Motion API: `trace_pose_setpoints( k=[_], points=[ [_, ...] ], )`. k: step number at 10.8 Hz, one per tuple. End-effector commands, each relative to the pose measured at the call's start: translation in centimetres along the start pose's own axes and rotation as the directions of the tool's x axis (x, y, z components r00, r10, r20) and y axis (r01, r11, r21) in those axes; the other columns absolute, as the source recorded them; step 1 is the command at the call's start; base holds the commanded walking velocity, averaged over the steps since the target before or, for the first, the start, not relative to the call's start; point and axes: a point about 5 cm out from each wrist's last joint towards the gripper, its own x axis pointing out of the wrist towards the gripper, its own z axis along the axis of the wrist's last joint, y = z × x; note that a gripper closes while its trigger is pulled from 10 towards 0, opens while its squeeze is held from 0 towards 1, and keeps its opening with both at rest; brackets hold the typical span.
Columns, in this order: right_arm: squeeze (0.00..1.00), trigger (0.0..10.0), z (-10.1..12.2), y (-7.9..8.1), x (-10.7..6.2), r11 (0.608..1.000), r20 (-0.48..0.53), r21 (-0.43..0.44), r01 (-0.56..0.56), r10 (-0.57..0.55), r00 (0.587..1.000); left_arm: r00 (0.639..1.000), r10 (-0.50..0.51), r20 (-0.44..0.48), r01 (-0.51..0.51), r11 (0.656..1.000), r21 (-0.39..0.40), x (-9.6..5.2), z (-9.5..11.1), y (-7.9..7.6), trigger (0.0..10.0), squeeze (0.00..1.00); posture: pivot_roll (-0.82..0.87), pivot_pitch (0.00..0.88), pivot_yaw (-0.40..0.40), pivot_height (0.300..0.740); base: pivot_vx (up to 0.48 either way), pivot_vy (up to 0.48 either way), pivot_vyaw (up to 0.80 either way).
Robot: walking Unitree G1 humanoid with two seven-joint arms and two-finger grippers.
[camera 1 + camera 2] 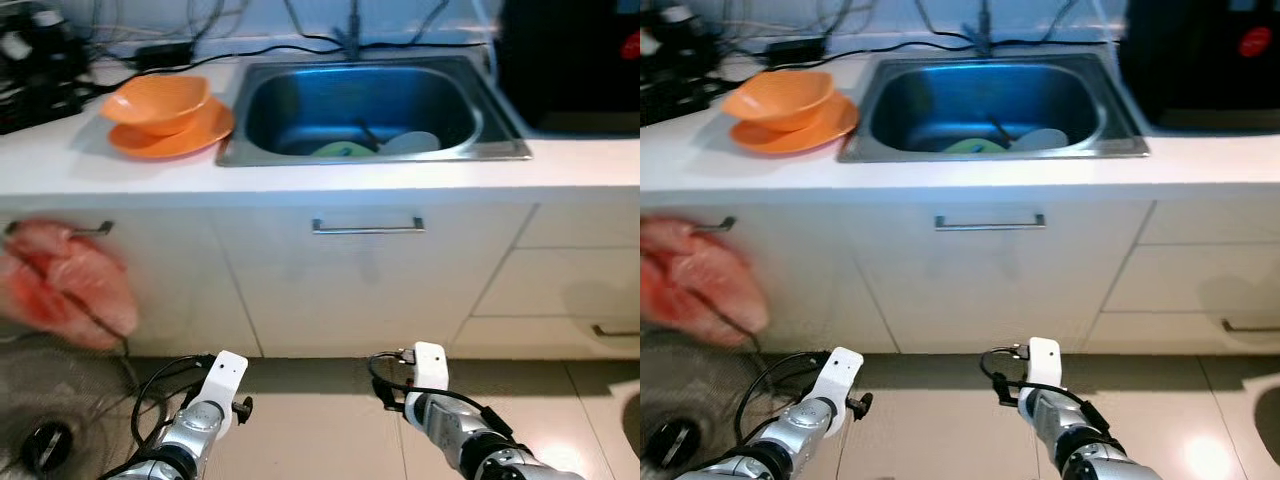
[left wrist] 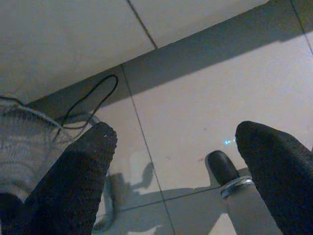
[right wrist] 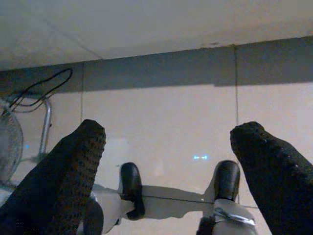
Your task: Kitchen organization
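An orange bowl rests on an orange plate on the white counter, left of the steel sink. In the sink lie a green plate and a white dish. Both arms hang low in front of the cabinets, the left arm and the right arm, above the tiled floor. My left gripper is open over the floor with nothing between its fingers. My right gripper is also open and holds nothing.
A pink plastic bag hangs from a cabinet handle at the left. A floor fan with a cable stands below it. The middle cabinet has a metal handle. A black appliance sits on the counter at the right, and the faucet stands behind the sink.
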Motion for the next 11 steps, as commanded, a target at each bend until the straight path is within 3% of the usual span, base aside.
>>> trace_pose_setpoints(
  k=[1, 8, 11],
  points=[
    [0.0, 10.0, 0.0, 0.5, 0.1, 1.0, -0.007, -0.016, -0.017, 0.017, 1.0, 1.0, 0.006, -0.023, -0.006, 1.0, 0.008, -0.1, -0.6, 0.4, 10.0, 0.0, 0.11, 0.0, 0.089, 0.74, 0.0, 0.0, 0.0],
    [0.0, 10.0, -0.6, 0.0, 0.0, 1.0, -0.021, -0.01, -0.002, 0.002, 1.0, 1.0, -0.006, -0.024, 0.007, 1.0, 0.029, -0.1, -0.7, 0.1, 10.0, 0.0, 0.1, 0.0, 0.094, 0.74, 0.0, 0.0, 0.0],
    [0.0, 10.0, -0.8, -0.9, -0.2, 0.999, -0.022, -0.031, 0.032, -0.033, 0.999, 0.999, -0.044, -0.006, 0.044, 0.999, 0.027, 0.0, -0.4, -0.6, 10.0, 0.0, 0.07, 0.0, 0.091, 0.74, 0.0, 0.0, 0.0]
  ],
)
